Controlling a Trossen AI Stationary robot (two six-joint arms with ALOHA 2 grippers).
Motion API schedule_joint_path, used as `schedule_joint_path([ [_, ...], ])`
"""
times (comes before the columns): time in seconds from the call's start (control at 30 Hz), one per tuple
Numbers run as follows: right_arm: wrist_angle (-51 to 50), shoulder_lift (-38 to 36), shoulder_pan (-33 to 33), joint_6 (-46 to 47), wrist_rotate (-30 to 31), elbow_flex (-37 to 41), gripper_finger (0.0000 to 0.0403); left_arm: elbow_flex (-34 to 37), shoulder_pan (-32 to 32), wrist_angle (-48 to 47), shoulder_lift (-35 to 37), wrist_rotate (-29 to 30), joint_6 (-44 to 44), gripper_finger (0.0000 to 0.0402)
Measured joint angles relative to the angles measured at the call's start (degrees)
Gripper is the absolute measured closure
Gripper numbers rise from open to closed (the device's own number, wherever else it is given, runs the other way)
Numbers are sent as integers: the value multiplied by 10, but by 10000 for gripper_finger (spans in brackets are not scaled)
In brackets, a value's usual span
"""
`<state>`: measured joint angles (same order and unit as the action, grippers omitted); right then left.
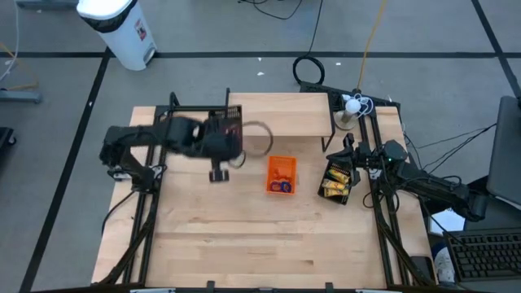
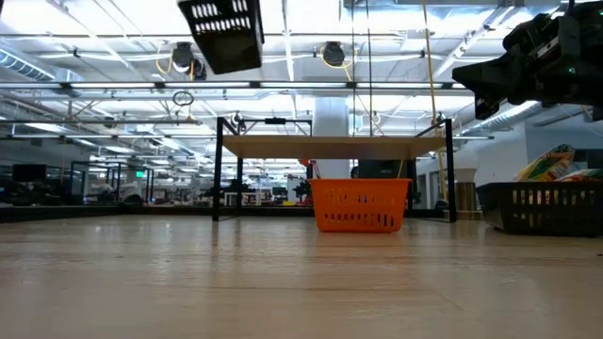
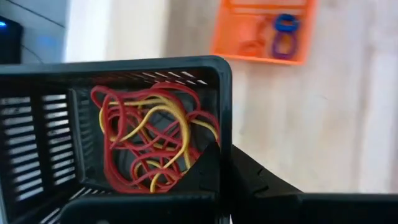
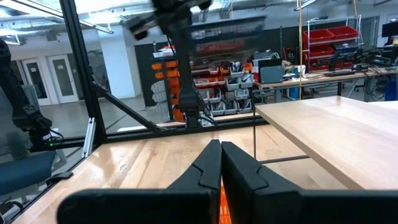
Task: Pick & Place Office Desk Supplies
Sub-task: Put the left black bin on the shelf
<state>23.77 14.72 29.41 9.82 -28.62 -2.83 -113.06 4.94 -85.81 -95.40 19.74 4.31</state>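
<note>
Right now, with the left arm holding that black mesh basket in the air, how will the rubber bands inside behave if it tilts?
The rubber bands are thin, looped and tangled, so they would probably slide as one floppy clump. The black basket has an open side, so they could spill out. The left gripper pinches just one side wall, so the basket may swing.

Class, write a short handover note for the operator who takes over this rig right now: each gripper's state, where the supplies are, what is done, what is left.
Left gripper: shut on the black basket, lifted off the table.
Right gripper: shut, empty, waiting at the right side.
Supplies: red and yellow rubber bands in the black basket; blue and purple rings in the orange bin; yellow packets in the black tray.
Done: basket picked up.
Left: set it down; destination unclear.
</note>
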Motion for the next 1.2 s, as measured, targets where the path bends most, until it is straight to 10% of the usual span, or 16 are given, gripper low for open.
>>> schedule_joint_path([
  [0.47, 10, 7, 0, 0, 0, 0, 402, -8, -172, 82, -117, -47, -194, 399],
  [1.2, 12, 7, 0, -2, 0, 0, 402, -7, -218, 101, -179, -107, -174, 374],
])
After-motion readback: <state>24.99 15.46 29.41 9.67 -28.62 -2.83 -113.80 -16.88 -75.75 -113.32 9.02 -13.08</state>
